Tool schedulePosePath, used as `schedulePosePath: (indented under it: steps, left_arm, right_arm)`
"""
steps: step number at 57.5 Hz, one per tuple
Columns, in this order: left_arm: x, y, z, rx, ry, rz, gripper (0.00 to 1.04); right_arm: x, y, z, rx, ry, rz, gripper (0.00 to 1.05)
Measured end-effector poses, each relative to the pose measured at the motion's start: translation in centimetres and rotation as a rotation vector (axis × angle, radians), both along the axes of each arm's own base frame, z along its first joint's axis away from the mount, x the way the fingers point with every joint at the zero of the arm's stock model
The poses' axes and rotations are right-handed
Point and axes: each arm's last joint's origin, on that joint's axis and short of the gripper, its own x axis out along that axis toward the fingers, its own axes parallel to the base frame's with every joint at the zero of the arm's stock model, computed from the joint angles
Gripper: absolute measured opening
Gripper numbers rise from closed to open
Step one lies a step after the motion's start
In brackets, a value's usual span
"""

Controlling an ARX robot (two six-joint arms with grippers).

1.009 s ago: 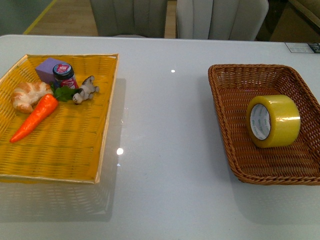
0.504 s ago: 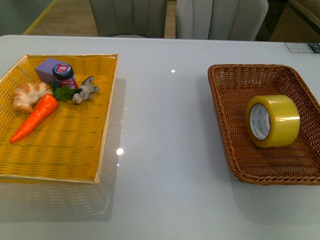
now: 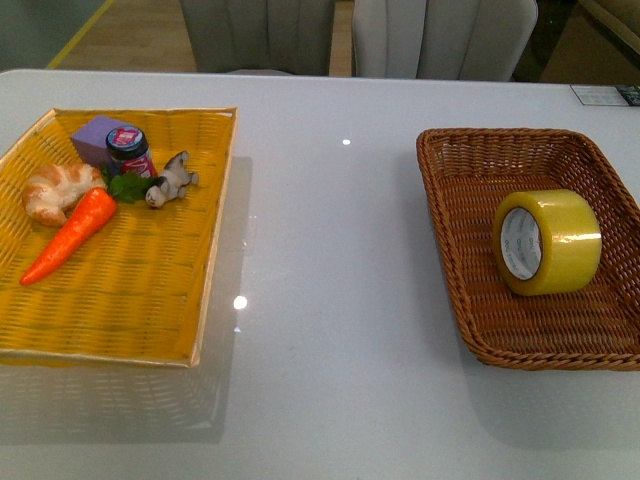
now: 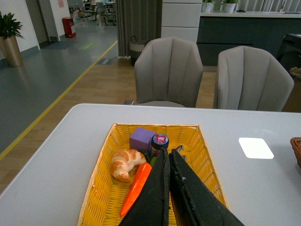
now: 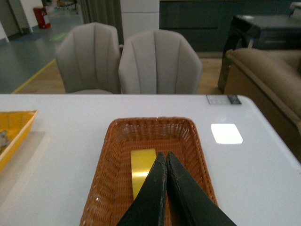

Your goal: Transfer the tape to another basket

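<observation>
The tape (image 3: 548, 242), a wide yellowish roll with a white printed core, stands on its edge inside the dark brown wicker basket (image 3: 441, 205) at the right of the table. In the right wrist view my right gripper (image 5: 165, 154) hangs shut and empty above the near part of that basket (image 5: 107, 157), with the tape (image 5: 142, 165) just beyond its tips. My left gripper (image 4: 168, 150) is shut and empty above the flat yellow tray basket (image 4: 203, 151). Neither arm shows in the front view.
The yellow tray (image 3: 216, 215) at the left holds a carrot (image 3: 70, 235), a croissant (image 3: 55, 192), a purple block (image 3: 97, 135), a small jar (image 3: 128, 150) and a small grey figure (image 3: 172, 180). Chairs (image 3: 440, 38) stand behind the white table (image 3: 330, 270).
</observation>
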Motion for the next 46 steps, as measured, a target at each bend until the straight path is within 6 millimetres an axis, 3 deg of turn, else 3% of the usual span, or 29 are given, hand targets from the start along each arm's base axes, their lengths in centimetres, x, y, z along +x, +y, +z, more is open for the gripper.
schedulePosePath:
  steps: [22, 43, 46]
  left_arm:
    - [-1.4, 0.0, -0.4, 0.000, 0.013, 0.000, 0.02]
    - [-1.5, 0.0, -0.4, 0.000, 0.017, 0.000, 0.02]
    - [-1.5, 0.0, -0.4, 0.000, 0.016, 0.000, 0.08]
  right_arm:
    - [-0.4, 0.0, 0.2, 0.000, -0.030, 0.000, 0.02]
    - [-0.4, 0.0, 0.2, 0.000, -0.030, -0.001, 0.02]
    - [-0.4, 0.0, 0.2, -0.001, -0.030, 0.000, 0.09]
